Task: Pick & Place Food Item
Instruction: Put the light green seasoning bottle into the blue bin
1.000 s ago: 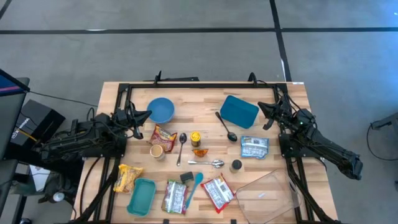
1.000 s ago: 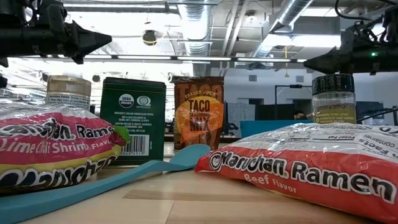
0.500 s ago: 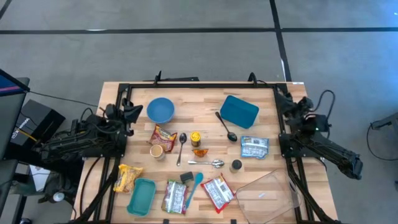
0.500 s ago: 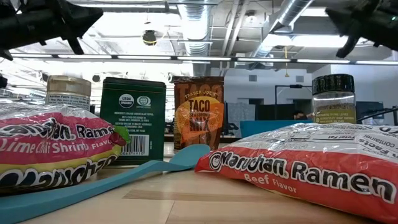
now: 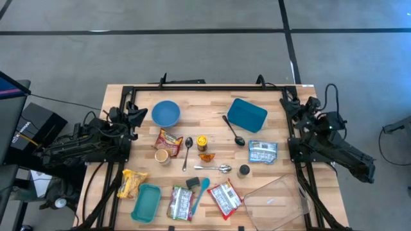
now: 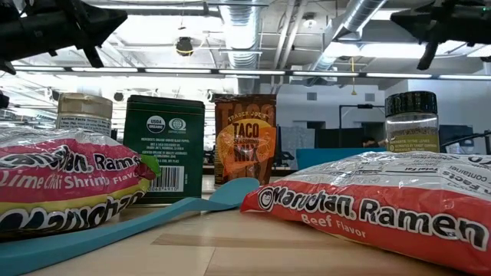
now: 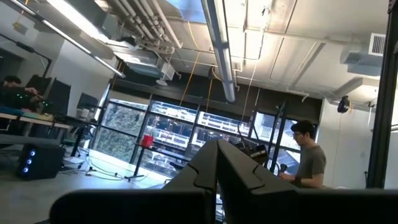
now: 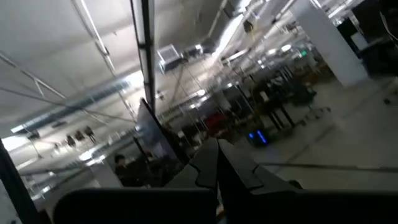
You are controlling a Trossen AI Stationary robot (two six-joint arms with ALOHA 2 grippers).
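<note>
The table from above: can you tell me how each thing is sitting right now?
left gripper: shut, empty, at the table's left edge.
right gripper: shut, empty, at the right edge.
blue bowl: upright, empty.
blue container: sitting flat.
clear container: empty.
teal tray: empty.
black spoon: lying flat.
beef ramen: lying flat.
spice jar: standing upright.

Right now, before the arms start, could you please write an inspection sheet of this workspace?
Surface: wooden table, black frame.
Job's things: ramen packs, taco mix, chip bag, silver pouch.
Clutter: blue bowl, blue container, teal tray, spoons, spice jars, clear bin.
Grippers: left gripper and right gripper shut, empty, at the table's sides.
Cables: on both arms.
Surroundings: person in the room.
</note>
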